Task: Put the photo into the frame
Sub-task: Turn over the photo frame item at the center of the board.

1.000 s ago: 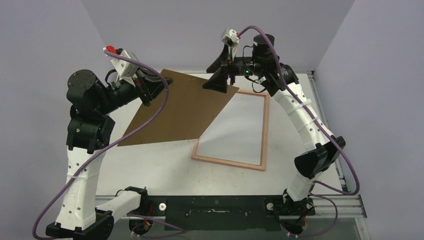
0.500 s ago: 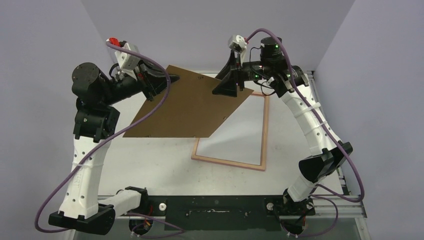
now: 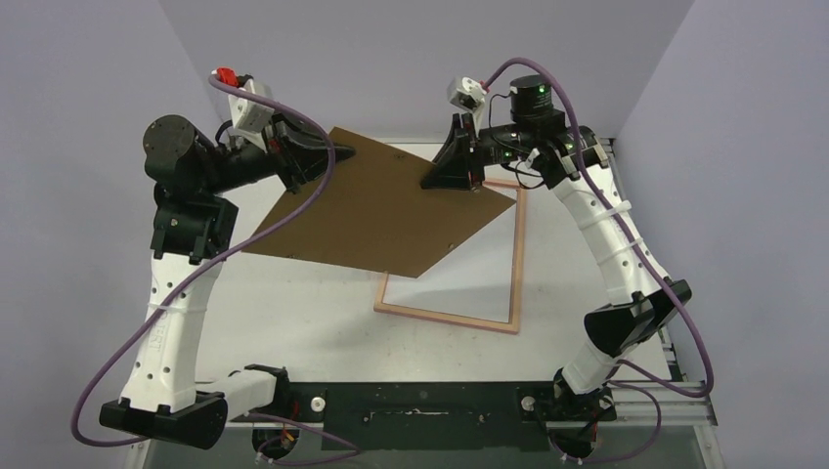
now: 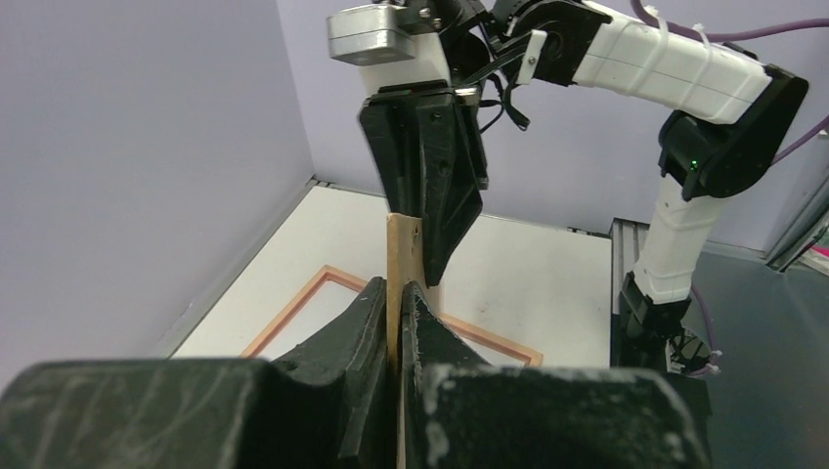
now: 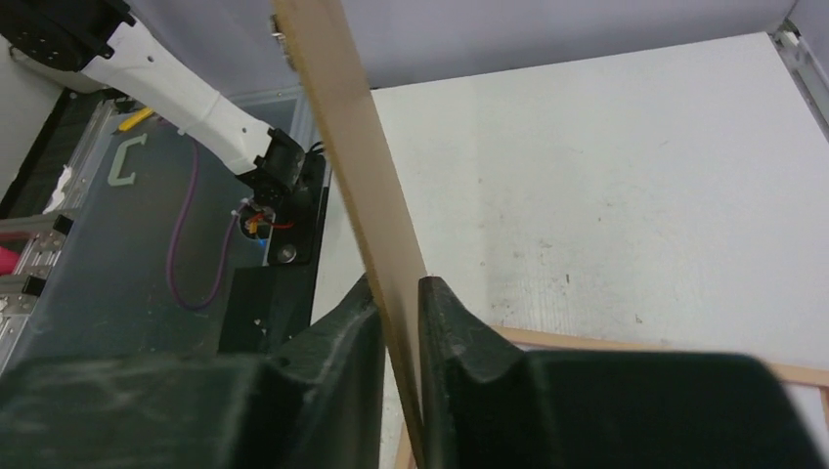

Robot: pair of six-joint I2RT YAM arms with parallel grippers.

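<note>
A brown backing panel (image 3: 381, 210) hangs tilted above the table between both arms. My left gripper (image 3: 337, 153) is shut on its far left corner; the left wrist view shows the panel's edge (image 4: 403, 244) pinched between the jaws of that gripper (image 4: 398, 285). My right gripper (image 3: 452, 181) is closing on the far edge, and its fingers (image 5: 396, 283) are on both sides of the thin panel (image 5: 342, 117). The frame (image 3: 518, 254) lies flat below, wood-coloured side up, partly covered by the panel. A white sheet (image 3: 469, 264) fills its inside; I cannot tell whether it is the photo.
The frame's near rail (image 3: 445, 319) lies about mid-table. Grey walls close in the back and both sides. A metal rail (image 3: 675, 391) runs along the table's right and near edges, next to both arm bases.
The panel has swung right and now covers more of the frame's far right part. My right gripper is closing on the panel's far edge. The left arm has risen a little.
</note>
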